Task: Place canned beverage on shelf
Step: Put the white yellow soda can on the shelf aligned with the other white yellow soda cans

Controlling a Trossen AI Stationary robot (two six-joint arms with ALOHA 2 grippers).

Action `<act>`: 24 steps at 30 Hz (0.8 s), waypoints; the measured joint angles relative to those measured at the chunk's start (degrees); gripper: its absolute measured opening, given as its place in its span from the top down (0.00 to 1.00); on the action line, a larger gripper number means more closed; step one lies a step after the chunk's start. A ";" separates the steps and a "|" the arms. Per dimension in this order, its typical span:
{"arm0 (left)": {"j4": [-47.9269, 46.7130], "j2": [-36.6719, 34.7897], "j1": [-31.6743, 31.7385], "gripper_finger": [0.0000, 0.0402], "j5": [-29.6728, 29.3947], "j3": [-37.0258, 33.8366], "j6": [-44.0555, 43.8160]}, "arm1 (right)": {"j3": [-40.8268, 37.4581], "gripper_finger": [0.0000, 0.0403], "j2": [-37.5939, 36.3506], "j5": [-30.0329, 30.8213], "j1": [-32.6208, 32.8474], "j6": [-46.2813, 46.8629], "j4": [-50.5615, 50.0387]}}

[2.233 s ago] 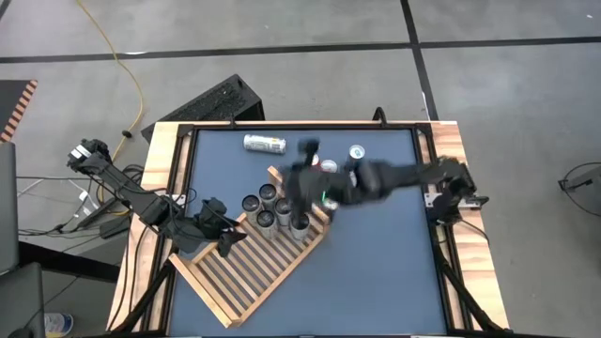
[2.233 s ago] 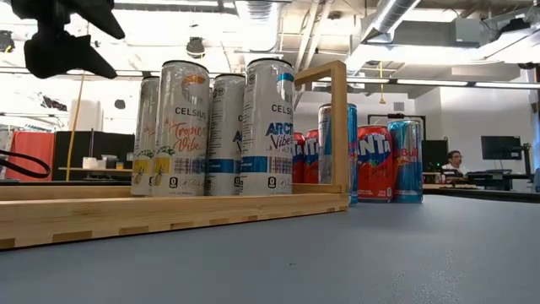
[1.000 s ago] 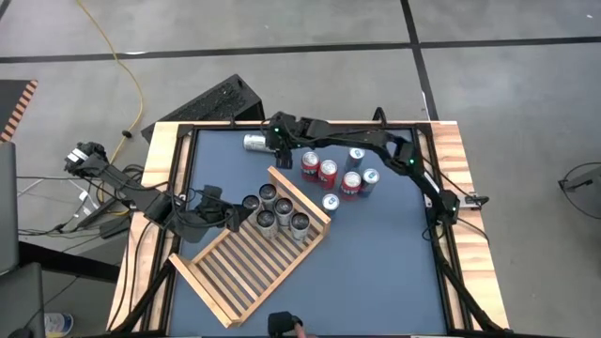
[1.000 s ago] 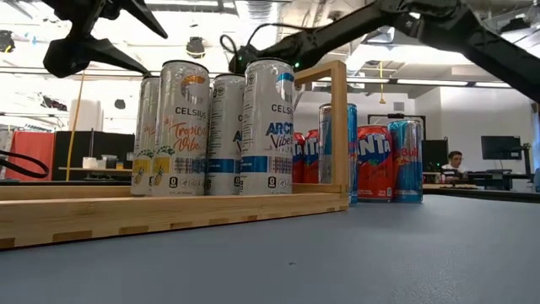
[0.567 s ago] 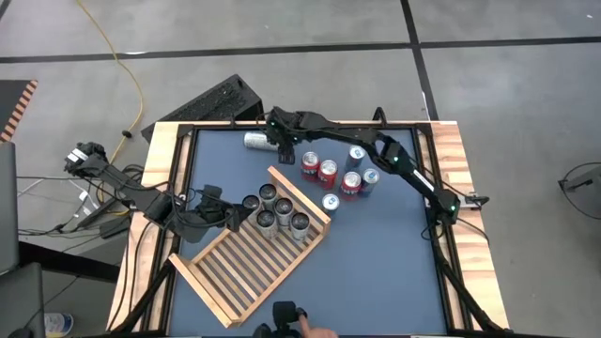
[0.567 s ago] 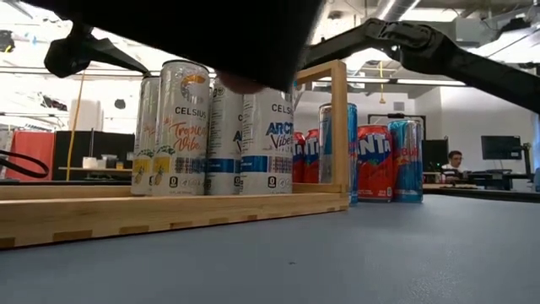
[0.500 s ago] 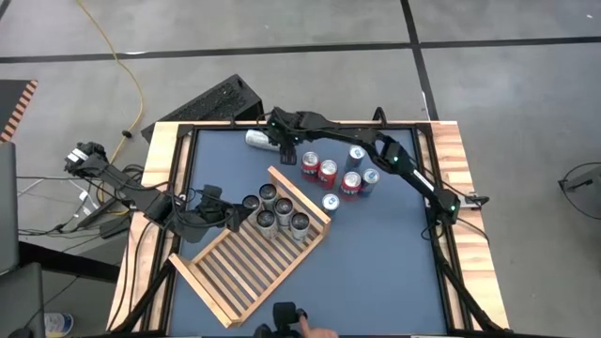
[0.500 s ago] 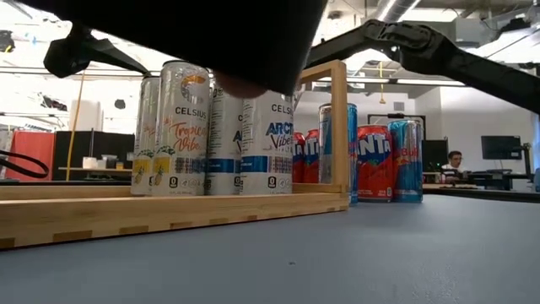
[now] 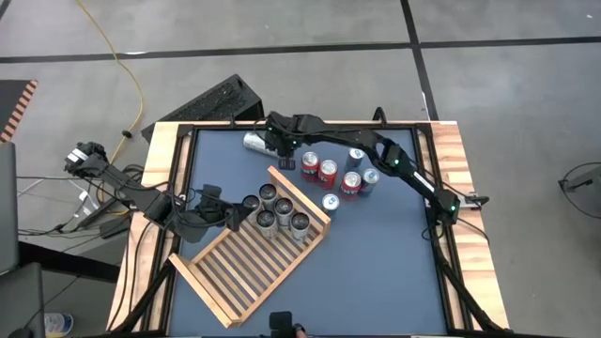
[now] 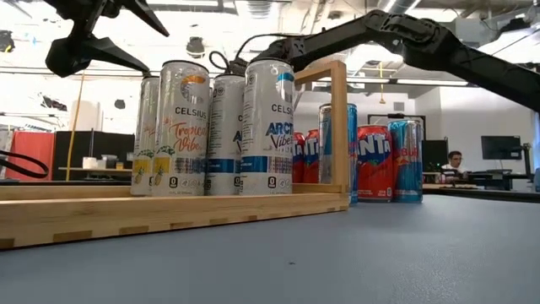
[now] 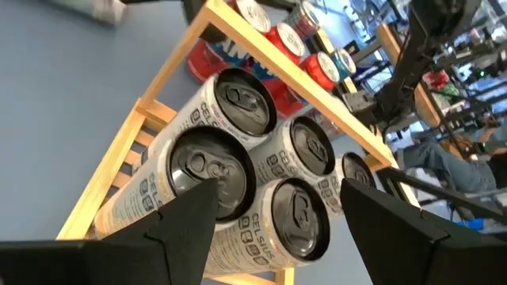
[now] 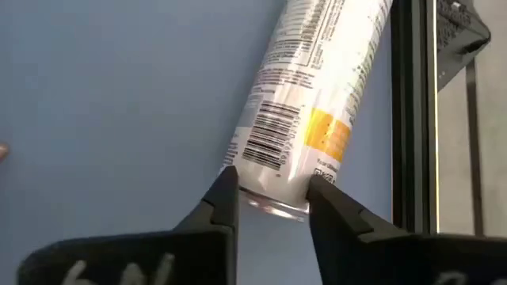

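Observation:
A white can with a yellow patch (image 9: 255,142) (image 12: 309,103) lies on its side on the blue table near the far edge. My right gripper (image 9: 282,150) (image 12: 273,178) is nearly shut just above its right-hand end. The shelf (image 9: 246,268), a slatted light-wood rack, lies flat at the left front. Several tall white cans (image 9: 275,210) (image 10: 211,127) stand upright in its far corner. My left gripper (image 9: 235,214) (image 11: 277,206) is open just left of those cans, and I see it touch none. My right gripper has its two fingers over the lying can's end (image 12: 269,194), too close together to span the can. The fingers (image 12: 224,190) slant down from the table's right, roughly in line with the can's length. The can lies on the table.
Red and blue cans (image 9: 340,176) (image 10: 375,160) stand in a cluster right of the shelf's far corner, close to my right arm. The shelf's raised frame post (image 10: 338,127) stands beside the white cans. A dark shape (image 9: 282,324) shows at the table's near edge.
My right gripper has tipped further downward and sunk a long way to just above the lying can's right-hand end. The can still lies in the same place. A dark shape that covered the top of the low view half a second ago is gone.

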 joint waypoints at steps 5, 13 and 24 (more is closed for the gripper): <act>2.04 -0.28 0.00 0.37 -3.69 0.00 0.78 | -0.16 0.84 -2.48 -2.58 0.34 0.68 -2.33; -6.78 -1.30 10.91 0.39 2.71 3.50 0.60 | -0.18 0.89 -7.76 -4.30 0.29 4.75 -9.68; -14.97 -0.30 44.50 0.41 35.02 18.13 42.41 | -0.10 0.68 -26.30 -7.62 0.45 2.98 -15.87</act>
